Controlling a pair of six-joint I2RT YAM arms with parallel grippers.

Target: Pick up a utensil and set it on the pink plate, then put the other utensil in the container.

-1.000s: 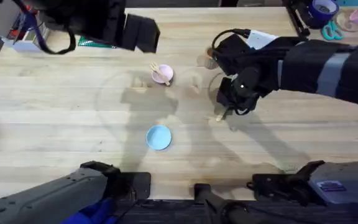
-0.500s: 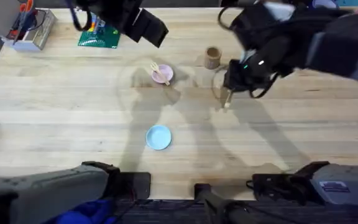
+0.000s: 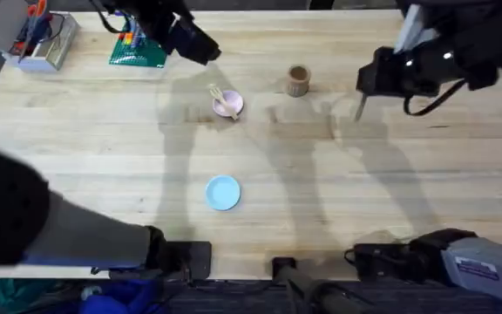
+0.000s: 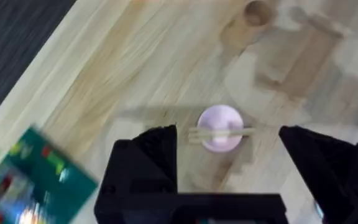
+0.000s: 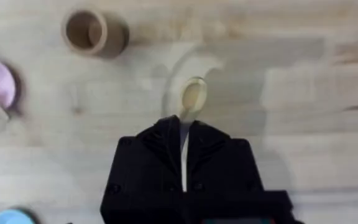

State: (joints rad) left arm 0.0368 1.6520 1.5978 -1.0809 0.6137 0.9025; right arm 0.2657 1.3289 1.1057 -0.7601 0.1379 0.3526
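Observation:
A wooden fork [image 3: 220, 97] lies across the small pink plate [image 3: 229, 106], also seen as the fork [image 4: 221, 133] on the pink plate [image 4: 220, 119] in the left wrist view. My left gripper [image 3: 200, 48] hangs open above and behind the plate, holding nothing. My right gripper [image 3: 362, 92] is shut on the wooden spoon [image 3: 359, 108], lifted off the table right of the wooden cup [image 3: 298, 81]. In the right wrist view the spoon's bowl [image 5: 192, 98] sticks out past the fingers, and the cup [image 5: 85, 30] stands apart from it.
A light blue plate [image 3: 222, 193] sits near the middle front. A green toy-brick baseplate and an open whitish box of tools [image 3: 35, 39] lie at the back left. The left arm looms large and dark at the lower left.
My right gripper has risen and moved right and back, carrying the spoon off the table. My left gripper drew back from the pink plate toward the table's far edge.

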